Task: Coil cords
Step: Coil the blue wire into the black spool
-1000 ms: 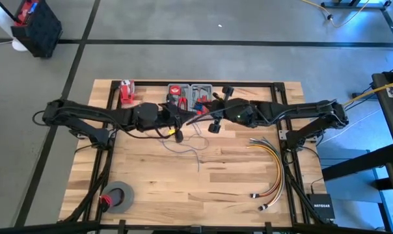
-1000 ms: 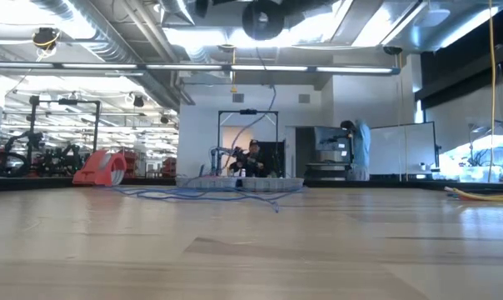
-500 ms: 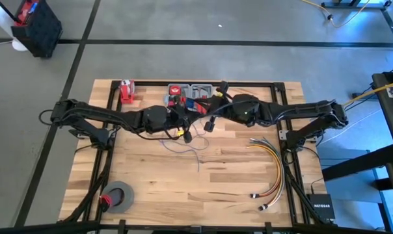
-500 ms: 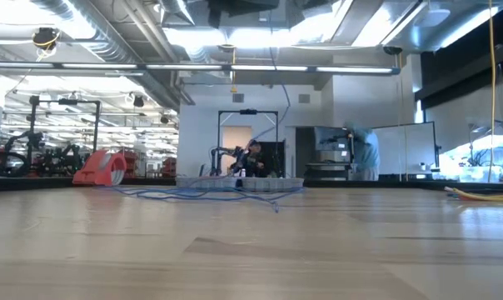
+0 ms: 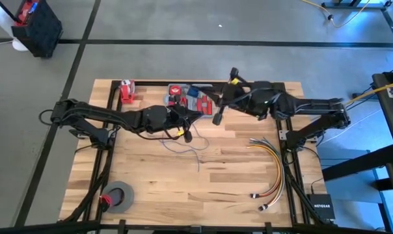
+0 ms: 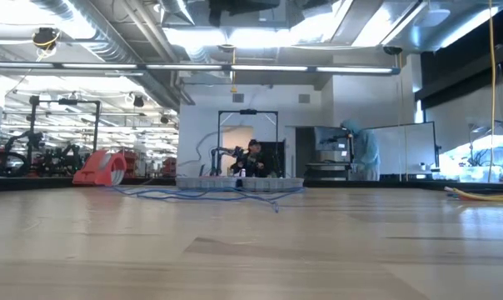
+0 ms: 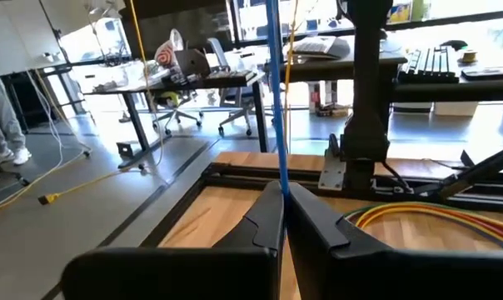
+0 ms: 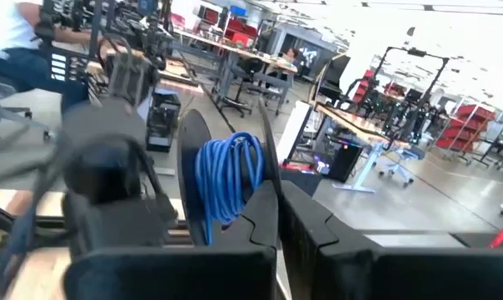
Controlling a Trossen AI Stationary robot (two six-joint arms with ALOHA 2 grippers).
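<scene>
The right pincer (image 8: 272, 196) holds closed on a blue coil of the cords (image 8: 226, 177) above the table (image 5: 222, 182), while the left pincer (image 7: 285, 196) pinches the strand taut for winding.

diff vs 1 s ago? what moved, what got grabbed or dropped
The right gripper rose higher above the table, shut on the blue coil of cord. The left gripper shifted slightly toward the middle, shut on a taut blue cord. Nothing was newly grabbed or let go. Loose cords, the yellow-orange cable bundle and the tape roll stayed put.
</scene>
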